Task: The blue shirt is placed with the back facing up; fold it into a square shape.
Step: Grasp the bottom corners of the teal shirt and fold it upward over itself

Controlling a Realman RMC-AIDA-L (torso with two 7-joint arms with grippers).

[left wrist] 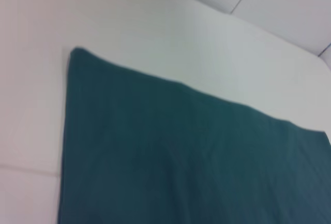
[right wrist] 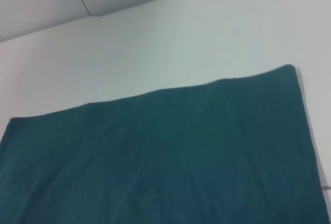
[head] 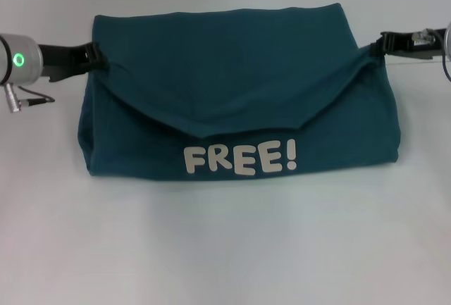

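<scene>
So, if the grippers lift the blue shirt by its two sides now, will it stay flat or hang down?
The blue shirt would probably sag in the middle: it is soft cloth, and its folded flap already droops to a point. It looks light. The left gripper and right gripper sit at opposite edges, so the layers may slip apart.

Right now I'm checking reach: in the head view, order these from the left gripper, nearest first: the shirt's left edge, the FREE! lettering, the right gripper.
1. Blue shirt left edge, beside the left gripper.
2. FREE! lettering, front centre.
3. Right gripper, opposite side.
</scene>
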